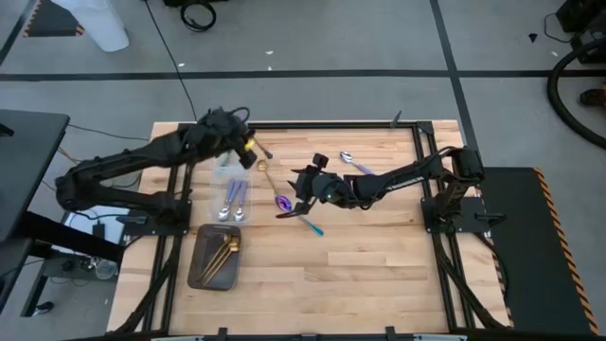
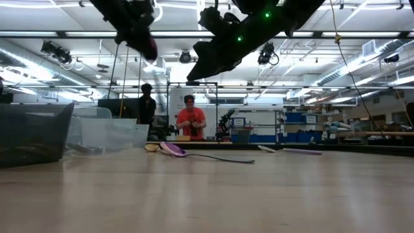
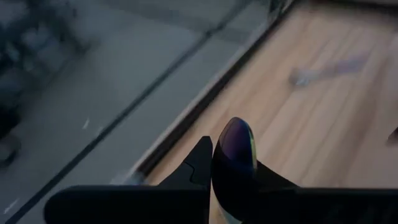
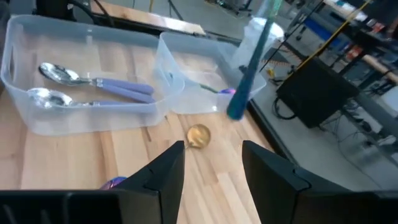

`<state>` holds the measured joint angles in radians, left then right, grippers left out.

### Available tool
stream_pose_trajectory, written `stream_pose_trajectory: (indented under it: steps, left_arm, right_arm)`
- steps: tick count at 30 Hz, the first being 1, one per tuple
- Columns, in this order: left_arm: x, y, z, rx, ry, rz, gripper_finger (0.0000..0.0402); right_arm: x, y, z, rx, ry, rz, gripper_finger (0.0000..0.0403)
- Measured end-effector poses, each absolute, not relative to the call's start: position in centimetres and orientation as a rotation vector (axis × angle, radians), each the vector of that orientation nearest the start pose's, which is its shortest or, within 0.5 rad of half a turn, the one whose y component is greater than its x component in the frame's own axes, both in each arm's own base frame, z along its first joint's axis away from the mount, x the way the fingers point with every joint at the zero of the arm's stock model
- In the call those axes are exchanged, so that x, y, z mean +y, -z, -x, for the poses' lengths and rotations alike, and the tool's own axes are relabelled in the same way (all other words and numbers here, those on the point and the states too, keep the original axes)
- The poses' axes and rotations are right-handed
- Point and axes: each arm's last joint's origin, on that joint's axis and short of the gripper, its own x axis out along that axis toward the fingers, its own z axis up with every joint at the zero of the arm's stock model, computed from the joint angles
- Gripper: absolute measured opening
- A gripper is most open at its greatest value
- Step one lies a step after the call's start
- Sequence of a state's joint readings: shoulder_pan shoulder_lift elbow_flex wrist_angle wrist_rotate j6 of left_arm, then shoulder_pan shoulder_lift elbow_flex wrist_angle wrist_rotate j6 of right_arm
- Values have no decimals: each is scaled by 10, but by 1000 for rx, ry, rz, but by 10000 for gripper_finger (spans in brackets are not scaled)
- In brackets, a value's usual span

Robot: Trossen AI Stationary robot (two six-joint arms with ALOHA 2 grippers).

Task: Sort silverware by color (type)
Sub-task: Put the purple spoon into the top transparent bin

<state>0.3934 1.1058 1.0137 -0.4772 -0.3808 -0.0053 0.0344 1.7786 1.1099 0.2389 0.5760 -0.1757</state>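
Note:
My left gripper [image 1: 243,142] is raised near the table's far edge, shut on an iridescent purple spoon [image 3: 235,144]. Its teal handle [image 4: 249,62] shows above the farther clear bin [image 4: 186,68]. My right gripper [image 1: 301,194] hovers open mid-table, nothing between its fingers [image 4: 211,163]. Just to its left, a second purple spoon [image 1: 284,204] with a teal handle lies flat on the wood. A gold spoon [image 1: 265,172] lies beyond it, and a silver spoon [image 1: 355,164] lies far right of centre. My left gripper pinches the purple spoon between its two fingers at the bowl end [image 3: 231,177]. The bowl sticks out past the fingertips. The spoon is lifted clear of the table, its teal handle slanting down over the bin. The gripper hides the exact place of contact.
The nearer clear bin [image 4: 37,115] holds two silver spoons with lilac handles [image 4: 93,84]. A dark grey tray [image 1: 201,267] with gold spoons sits at the near left. Black frame rails run along the table's edges [image 1: 331,123]. People stand in the room behind [image 2: 191,120].

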Motion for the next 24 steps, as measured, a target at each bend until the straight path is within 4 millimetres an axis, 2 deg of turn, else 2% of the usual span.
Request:
stream_pose_trajectory:
  steps: [2,9,16,19,24]
  left_arm:
    - [110,-323,-209,689,-781,5,23]
    - [146,-332,-214,854,-854,10,23]
    - [166,-338,-209,986,-890,44,24]
    - [173,-336,-206,1048,-905,73,24]
    - [183,-316,-200,1219,-893,158,24]
  right_arm:
    - [-5,-217,-387,475,483,284,170]
    - [-6,-206,-382,508,482,271,169]
    - [-9,-195,-377,511,490,263,169]
    - [-9,-195,-377,511,491,262,169]
    - [-9,-195,-377,509,489,261,169]
